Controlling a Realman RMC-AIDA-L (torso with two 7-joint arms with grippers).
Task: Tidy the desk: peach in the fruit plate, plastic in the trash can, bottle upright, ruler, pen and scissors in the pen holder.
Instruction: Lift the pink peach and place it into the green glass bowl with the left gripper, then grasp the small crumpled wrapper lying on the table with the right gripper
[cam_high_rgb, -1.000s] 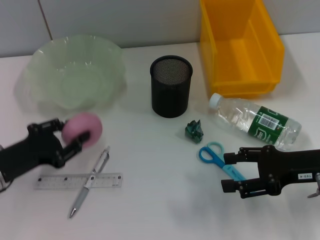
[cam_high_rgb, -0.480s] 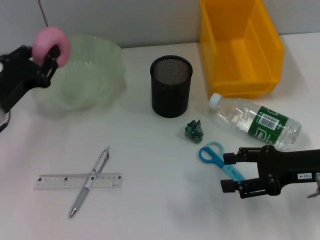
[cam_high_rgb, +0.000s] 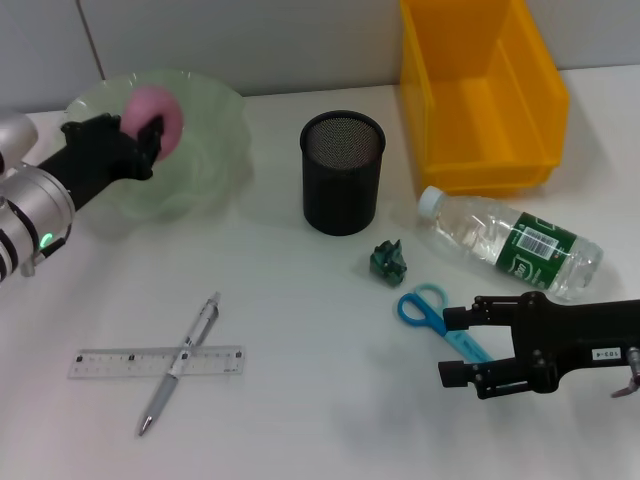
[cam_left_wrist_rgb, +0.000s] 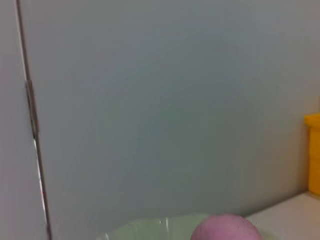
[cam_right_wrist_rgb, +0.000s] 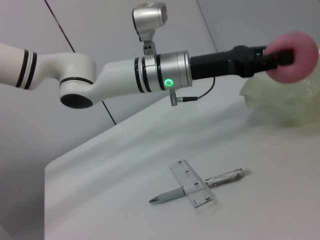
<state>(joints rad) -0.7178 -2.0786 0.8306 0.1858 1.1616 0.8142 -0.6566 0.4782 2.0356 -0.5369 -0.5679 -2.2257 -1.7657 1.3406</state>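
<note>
Pink and round, one peach (cam_high_rgb: 153, 119) is clamped between the black fingers of the left gripper (cam_high_rgb: 140, 130), held above the hollow of a single pale green, wavy-edged fruit plate (cam_high_rgb: 215, 140) at the far left of a white desk (cam_high_rgb: 300, 330). The left arm reaches in from the left edge, its silver wrist with a small green light low and its black gripper pointing toward the plate; the right wrist view shows the same arm stretched level, the peach (cam_right_wrist_rgb: 292, 50) at its tip over the plate (cam_right_wrist_rgb: 280, 107). Near the middle stands one black mesh pen holder (cam_high_rgb: 342, 172), upright. Behind and to the right sits one yellow bin (cam_high_rgb: 480, 90). One clear plastic bottle (cam_high_rgb: 510, 245) with a green label lies on its side in front of the bin. One crumpled dark green scrap of plastic (cam_high_rgb: 389, 261) lies between the pen holder and one pair of blue-handled scissors (cam_high_rgb: 435, 315). The right gripper (cam_high_rgb: 455, 346) hovers low at the near right, its black fingers spread apart on either side of the scissors' blade end, gripping nothing. At the near left, one clear ruler (cam_high_rgb: 155, 362) lies flat with one silver pen (cam_high_rgb: 180, 363) crossing under it at a slant.
</note>
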